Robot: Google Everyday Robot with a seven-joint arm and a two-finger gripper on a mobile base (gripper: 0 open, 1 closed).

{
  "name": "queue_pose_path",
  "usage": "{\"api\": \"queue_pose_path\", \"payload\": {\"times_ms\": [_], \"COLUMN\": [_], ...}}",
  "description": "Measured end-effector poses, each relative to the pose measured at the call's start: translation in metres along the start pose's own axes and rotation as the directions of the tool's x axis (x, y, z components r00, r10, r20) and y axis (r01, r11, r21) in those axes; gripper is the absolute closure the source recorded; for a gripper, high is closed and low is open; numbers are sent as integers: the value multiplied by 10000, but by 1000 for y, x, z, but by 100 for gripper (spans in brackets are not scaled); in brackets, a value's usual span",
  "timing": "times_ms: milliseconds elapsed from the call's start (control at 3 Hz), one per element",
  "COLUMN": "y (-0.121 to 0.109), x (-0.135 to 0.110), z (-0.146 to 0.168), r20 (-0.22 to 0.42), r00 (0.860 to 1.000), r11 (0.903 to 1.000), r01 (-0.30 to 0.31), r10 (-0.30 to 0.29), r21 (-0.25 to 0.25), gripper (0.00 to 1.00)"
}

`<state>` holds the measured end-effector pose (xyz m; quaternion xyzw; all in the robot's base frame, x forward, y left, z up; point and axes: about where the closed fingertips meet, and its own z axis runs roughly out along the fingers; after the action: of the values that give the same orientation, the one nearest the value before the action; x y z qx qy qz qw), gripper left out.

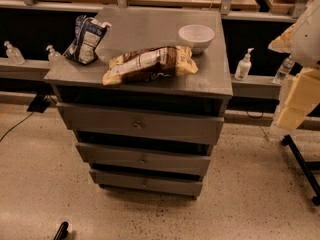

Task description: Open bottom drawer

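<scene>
Though the pale fingers of the gripper point(61, 231) showed at the right edge, well above the floor point(40, 184), whether it was open or closed could not be told. It was well apart from the bottom drawer point(146, 183), the lowest front of the grey chest point(150, 29).

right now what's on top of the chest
A white bowl, a brown snack bag and a blue-white bag; anything under the bags is covered. The claw is up at the right edge.
</scene>
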<state>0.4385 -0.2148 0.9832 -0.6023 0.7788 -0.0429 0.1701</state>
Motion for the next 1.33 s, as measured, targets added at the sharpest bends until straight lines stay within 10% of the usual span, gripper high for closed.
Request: {"api": "queue_pose_path", "payload": {"times_ms": [333,1000,1333], "y": [0,26,82], "x": [0,-7,-21], "z": [0,73,176], "r20": [0,2108,3958], "r00": [10000,9758,9063], "r11": [10000,9868,9607], "r01": [0,-243,-372], "r10": [0,582,1483], "r21": [0,-1598,-2750], "gripper": [0,0,0]}}
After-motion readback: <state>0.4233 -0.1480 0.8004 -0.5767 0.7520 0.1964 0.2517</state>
